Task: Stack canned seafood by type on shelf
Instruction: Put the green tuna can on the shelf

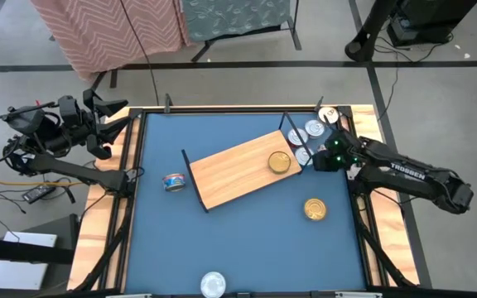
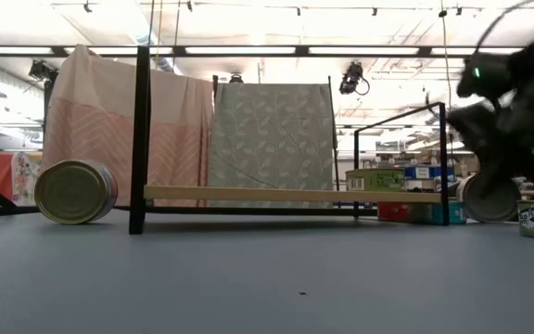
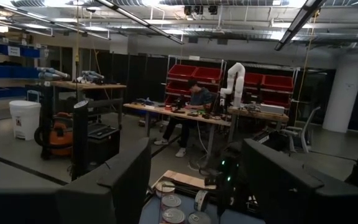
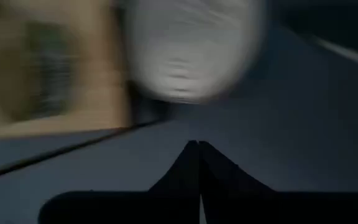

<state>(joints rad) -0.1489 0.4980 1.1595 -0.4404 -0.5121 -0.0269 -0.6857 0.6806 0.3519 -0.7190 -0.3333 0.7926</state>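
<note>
One gold tin [image 1: 281, 162] lies flat on your light-wood shelf [image 1: 230, 170] (sitting skewed on the blue table [image 1: 247, 240]); right gripper [image 1: 320, 161] pinched empty beside silver tins [image 1: 314, 129], left gripper [image 1: 110, 116] spread wide off-table.

Both arms are matte black, built of chunky jointed segments. The right arm [image 1: 404, 175] carries white TROSSEN lettering and small green lights near its wrist. The left arm [image 1: 56, 136] trails black cables over its joints.
</note>
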